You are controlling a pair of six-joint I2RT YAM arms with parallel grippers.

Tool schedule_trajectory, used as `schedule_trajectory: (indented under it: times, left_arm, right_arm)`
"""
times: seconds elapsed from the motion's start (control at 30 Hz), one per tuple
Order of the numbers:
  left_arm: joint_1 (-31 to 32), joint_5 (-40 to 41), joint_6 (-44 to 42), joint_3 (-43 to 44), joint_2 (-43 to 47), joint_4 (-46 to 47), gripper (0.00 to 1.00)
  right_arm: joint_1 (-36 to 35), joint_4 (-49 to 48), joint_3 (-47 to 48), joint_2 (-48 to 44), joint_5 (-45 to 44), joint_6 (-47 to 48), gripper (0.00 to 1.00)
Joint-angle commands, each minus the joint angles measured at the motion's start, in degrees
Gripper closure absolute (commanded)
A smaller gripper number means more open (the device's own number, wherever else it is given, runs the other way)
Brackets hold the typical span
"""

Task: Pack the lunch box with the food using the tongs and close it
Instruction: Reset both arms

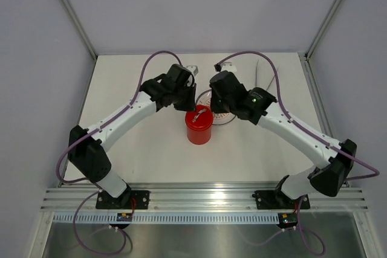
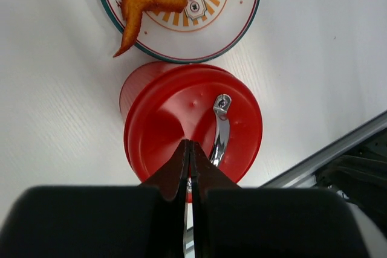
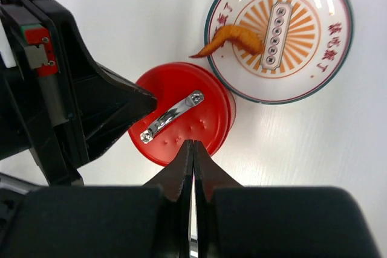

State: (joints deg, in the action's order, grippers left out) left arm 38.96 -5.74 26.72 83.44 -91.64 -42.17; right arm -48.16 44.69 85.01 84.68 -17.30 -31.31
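The red lunch box [image 1: 199,126] stands mid-table with its lid [image 2: 181,119] on; the metal handle [image 3: 172,116] runs across the top. Just behind it lies the white plate [image 3: 308,58], carrying one orange-brown fried piece of food [image 2: 142,5]. My left gripper [image 2: 188,144] is shut and empty, its tips over the lid beside the handle. My right gripper [image 3: 193,143] is shut and empty too, hovering at the lid's opposite rim. In the top view both grippers, left [image 1: 190,108] and right [image 1: 211,112], crowd over the box. The tongs [image 1: 258,75] lie at the back right.
The two wrists stand close together above the box, the left one's black body [image 3: 60,107] filling the left of the right wrist view. A metal rail [image 1: 205,196] borders the table's near edge, and grey walls enclose the other three sides.
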Motion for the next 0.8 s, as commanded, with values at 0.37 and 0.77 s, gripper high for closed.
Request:
schedule_trajectory:
  times: [0.37, 0.77]
  left_arm:
    - [0.0, 12.0, -4.9, 3.6, 16.0, -3.2, 0.93]
    - [-2.5, 19.1, -5.9, -6.9, 27.1, -2.8, 0.01]
  right_arm:
    - [2.0, 10.7, 2.9, -10.7, -18.9, 0.4, 0.13]
    - [20.6, 7.5, -13.8, -20.0, -9.3, -1.2, 0.01]
